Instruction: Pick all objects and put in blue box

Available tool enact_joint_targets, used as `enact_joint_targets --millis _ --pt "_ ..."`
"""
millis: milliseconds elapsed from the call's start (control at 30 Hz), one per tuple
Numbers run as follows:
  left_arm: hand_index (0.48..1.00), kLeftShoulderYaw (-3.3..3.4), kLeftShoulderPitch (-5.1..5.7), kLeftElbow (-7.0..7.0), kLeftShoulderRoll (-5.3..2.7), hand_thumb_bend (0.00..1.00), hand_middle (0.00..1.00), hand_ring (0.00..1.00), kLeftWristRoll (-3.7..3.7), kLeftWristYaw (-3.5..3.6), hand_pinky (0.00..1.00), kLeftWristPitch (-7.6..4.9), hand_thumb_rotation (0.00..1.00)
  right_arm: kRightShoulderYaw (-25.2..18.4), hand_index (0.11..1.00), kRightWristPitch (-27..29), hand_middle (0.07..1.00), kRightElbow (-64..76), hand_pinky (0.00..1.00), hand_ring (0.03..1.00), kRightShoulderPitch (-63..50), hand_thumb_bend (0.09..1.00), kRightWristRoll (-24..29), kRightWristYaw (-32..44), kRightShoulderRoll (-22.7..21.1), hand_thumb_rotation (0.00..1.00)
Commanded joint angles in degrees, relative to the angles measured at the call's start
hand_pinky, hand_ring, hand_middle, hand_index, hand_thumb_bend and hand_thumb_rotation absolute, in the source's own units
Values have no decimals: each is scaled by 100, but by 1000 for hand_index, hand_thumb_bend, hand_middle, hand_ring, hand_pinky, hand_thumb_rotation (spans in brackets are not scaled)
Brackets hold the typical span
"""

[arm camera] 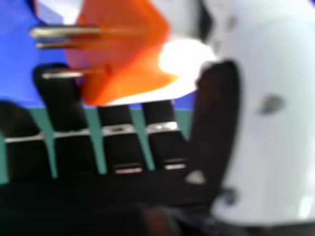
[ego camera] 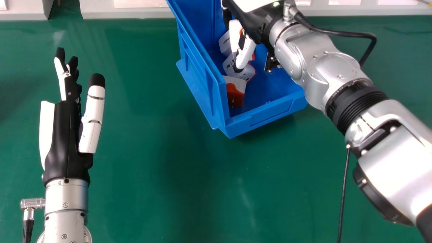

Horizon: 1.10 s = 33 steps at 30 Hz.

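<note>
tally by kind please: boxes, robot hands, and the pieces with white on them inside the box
blue box: 1
hands, left and right: 2
pieces with white on them: at least 3, as the right hand and arm hide part of the inside
total: at least 6

A smooth blue plastic box [ego camera: 270,116] has a low sheen. The orange and white plug [arm camera: 120,54] looks like glossy plastic, with shiny metal prongs [arm camera: 64,32]. The green table [ego camera: 152,185] is smooth and faintly reflective. Silver metal covers the right forearm [ego camera: 395,162]; the left fingers [ego camera: 61,81] pair smooth white plastic with matt black tips.
</note>
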<state>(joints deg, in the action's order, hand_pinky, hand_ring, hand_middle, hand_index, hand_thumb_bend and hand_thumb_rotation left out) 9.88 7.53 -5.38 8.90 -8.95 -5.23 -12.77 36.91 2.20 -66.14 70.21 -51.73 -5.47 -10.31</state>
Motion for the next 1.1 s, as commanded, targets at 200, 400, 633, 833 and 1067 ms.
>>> enact_joint_targets --millis 200,400,633,833,1067 --pt "1000 -3 -113 -49 28 403 1000 1000 -54 -55 982 -42 1000 97 964 -94 956 250 912 951 59 711 -14 -64 -178 469" --pt "1000 -33 -214 105 46 401 1000 1000 -122 -89 981 -72 1000 93 991 -133 989 331 957 988 -65 718 -8 -133 -245 480" --pt "1000 -100 -297 148 45 394 1000 1000 -209 -125 984 -67 1000 -42 997 -107 996 877 966 995 -414 685 78 -134 -518 444" --pt "1000 -133 -411 295 80 384 1000 1000 -278 -148 986 -98 1000 -604 999 -135 998 2781 969 998 -1439 621 337 -161 -1003 353" --pt "1000 -122 -502 468 159 383 1000 1000 -228 -121 986 -179 1000 -1471 999 -340 999 5335 966 999 -2934 576 683 6 -1275 254"
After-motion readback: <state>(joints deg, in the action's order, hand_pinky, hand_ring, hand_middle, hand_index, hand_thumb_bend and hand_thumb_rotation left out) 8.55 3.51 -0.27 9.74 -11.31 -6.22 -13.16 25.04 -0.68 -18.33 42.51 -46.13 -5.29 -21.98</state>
